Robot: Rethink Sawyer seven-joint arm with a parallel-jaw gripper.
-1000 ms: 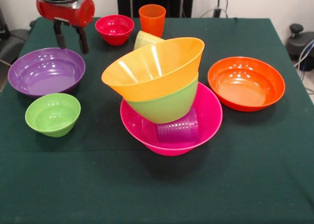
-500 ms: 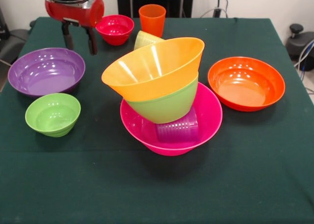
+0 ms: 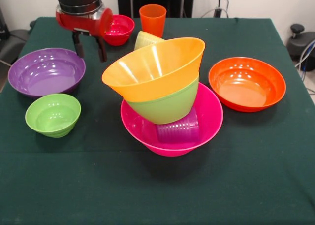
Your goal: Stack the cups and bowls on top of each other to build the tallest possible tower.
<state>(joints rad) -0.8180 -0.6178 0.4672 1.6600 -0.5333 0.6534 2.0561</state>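
The tower stands mid-table: a large pink bowl (image 3: 206, 117) holds a purple cup (image 3: 178, 129) lying in it, with a green bowl (image 3: 165, 107) and a tilted yellow-orange bowl (image 3: 152, 70) leaning on top. My gripper (image 3: 90, 48) hangs open and empty at the far left, between the purple bowl (image 3: 47, 71) and the small red bowl (image 3: 117, 28), which it partly hides. A small green bowl (image 3: 52, 114) sits near the purple one. The orange cup (image 3: 152, 19) stands upright at the back. The yellow cup (image 3: 145, 39) peeks out behind the tower. An orange-red bowl (image 3: 246, 83) sits at right.
A dark green cloth (image 3: 157, 190) covers the table. Dark equipment and cables show beyond the table's right edge.
My gripper has moved right and lower, from above the purple bowl's far rim toward the gap beside the red bowl. The bowls and cups have not moved.
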